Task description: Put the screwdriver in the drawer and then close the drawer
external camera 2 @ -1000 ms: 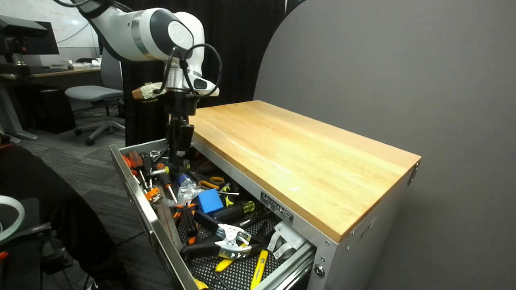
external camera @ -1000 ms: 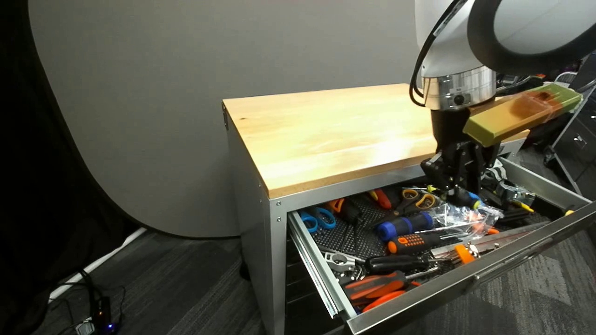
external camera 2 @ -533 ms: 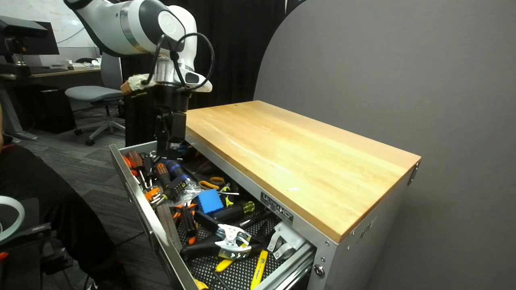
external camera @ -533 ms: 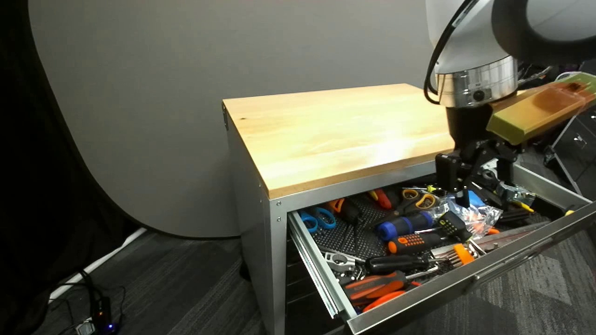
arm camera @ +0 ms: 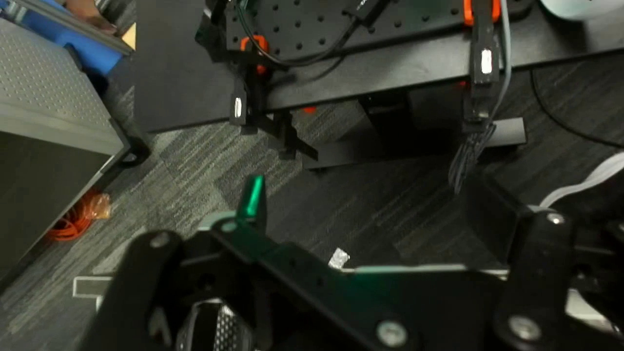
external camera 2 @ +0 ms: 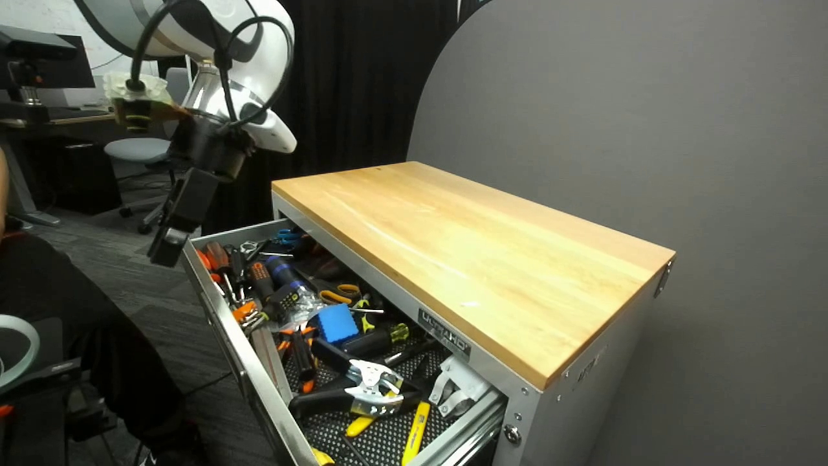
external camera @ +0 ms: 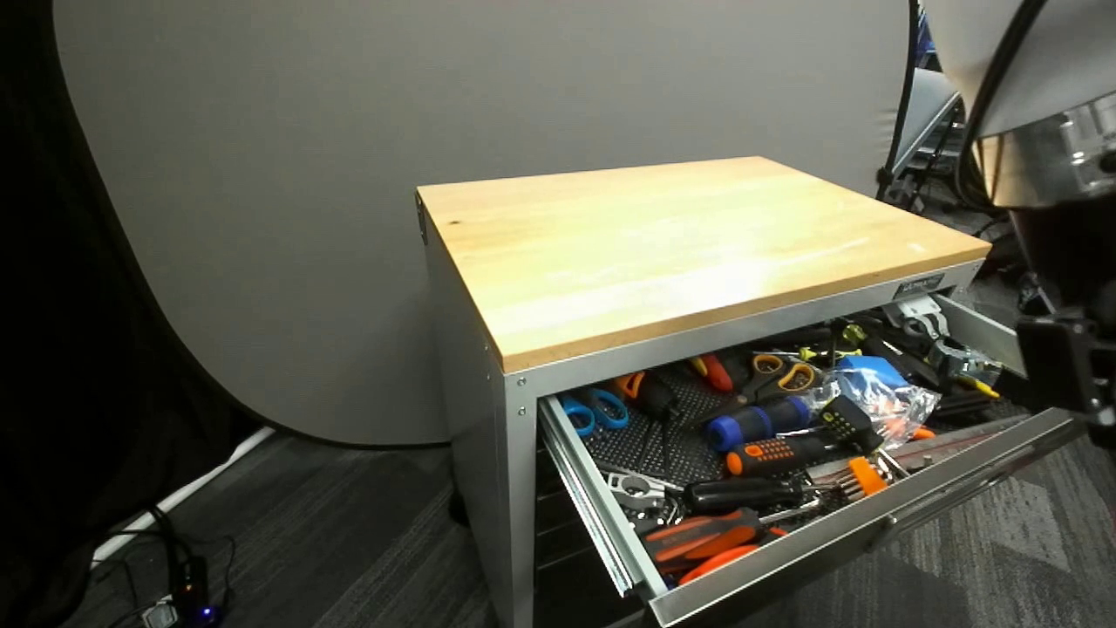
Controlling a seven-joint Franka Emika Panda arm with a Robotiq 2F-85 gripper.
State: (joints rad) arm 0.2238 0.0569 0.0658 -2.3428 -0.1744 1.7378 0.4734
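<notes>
Grey drawer (external camera: 802, 554) stands open; your gripper (arm camera: 373, 207) has its jaws spread, empty. Best bring them together, then push straight in at mid-width.

Found the gripper (arm camera: 369, 195) cut off at six o'clock in the wrist view, and the drawer (external camera 2: 260, 382) likewise in an exterior view. Could not make out the tip of the screwdriver (external camera: 850, 421).
</notes>
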